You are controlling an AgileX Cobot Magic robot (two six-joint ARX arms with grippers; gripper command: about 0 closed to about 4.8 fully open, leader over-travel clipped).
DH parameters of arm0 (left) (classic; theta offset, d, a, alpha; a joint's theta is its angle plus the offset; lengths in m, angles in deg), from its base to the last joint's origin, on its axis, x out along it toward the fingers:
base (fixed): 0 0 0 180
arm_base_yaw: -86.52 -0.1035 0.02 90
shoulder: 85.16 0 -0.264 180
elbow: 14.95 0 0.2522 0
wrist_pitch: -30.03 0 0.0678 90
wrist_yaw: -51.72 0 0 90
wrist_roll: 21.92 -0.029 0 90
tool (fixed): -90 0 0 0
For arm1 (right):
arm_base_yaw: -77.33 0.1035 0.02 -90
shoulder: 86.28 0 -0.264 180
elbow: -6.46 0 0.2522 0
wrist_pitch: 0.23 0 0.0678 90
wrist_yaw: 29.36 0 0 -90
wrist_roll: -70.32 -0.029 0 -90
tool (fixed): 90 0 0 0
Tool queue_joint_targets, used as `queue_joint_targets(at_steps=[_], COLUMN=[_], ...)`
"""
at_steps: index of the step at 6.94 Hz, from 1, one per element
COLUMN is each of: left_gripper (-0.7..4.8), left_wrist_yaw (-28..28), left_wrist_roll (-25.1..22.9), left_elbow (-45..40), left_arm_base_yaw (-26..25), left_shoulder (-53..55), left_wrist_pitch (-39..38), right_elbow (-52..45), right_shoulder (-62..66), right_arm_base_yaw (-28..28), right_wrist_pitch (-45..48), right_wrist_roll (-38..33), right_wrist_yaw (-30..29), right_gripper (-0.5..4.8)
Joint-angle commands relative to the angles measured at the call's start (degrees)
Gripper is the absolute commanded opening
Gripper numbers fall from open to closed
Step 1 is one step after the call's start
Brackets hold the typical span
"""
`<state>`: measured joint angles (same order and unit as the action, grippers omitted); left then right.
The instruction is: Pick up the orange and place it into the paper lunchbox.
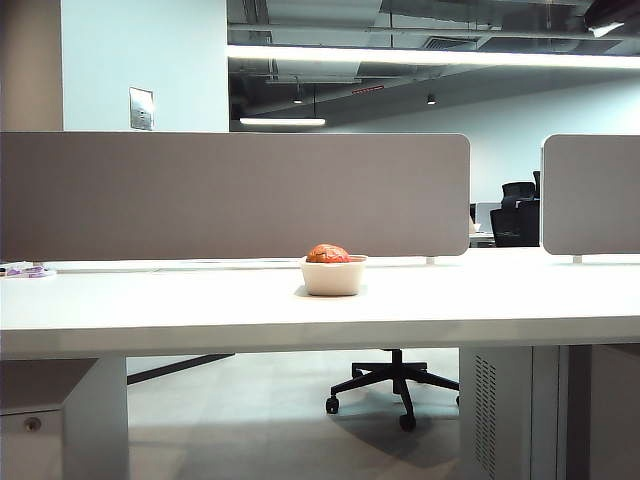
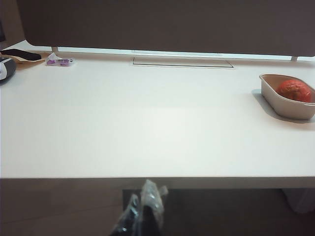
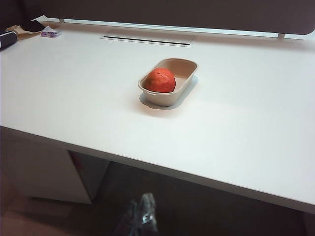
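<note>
Fingers: left gripper [image 2: 142, 211] and right gripper [image 3: 140, 216] both closed, empty, held back above table [image 3: 236, 123] height | orange [image 3: 160, 80] sits inside paper lunchbox [image 3: 183, 86], at one end | task apparently complete.

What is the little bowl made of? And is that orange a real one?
The bowl looks like paper or pressed pulp: matte cream walls, thin rolled rim, no shine. The orange lying in it has a dull, reddish, slightly bumpy skin; real fruit or plastic, the pictures cannot settle. Both grippers, left and right, are held back above table height, wrapped in shiny film.
</note>
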<state>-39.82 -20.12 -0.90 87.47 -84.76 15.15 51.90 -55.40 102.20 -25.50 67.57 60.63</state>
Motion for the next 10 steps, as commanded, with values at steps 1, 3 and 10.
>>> queue_joint_targets(at_steps=[1,3,10], left_gripper=[-0.05,-0.05,-0.05], left_wrist_yaw=[0.2,0.2,0.3], left_wrist_roll=[0.2,0.2,0.2], left_elbow=[-0.1,-0.1,-0.1], left_arm_base_yaw=[0.1,0.1,0.1], left_shoulder=[-0.2,-0.2,-0.2], left_wrist_pitch=[0.5,0.3,0.3], right_elbow=[-3.8,-26.7,-31.6], right_shoulder=[-2.4,-30.6,-30.7], right_arm_base_yaw=[-1.1,-18.4,-19.6], right_wrist_pitch=[5.3,11.4,14.6], right_wrist_roll=[-0.2,-0.2,-0.2], right_wrist_yaw=[1.6,1.2,1.5], right_gripper=[0.0,0.0,0.0])
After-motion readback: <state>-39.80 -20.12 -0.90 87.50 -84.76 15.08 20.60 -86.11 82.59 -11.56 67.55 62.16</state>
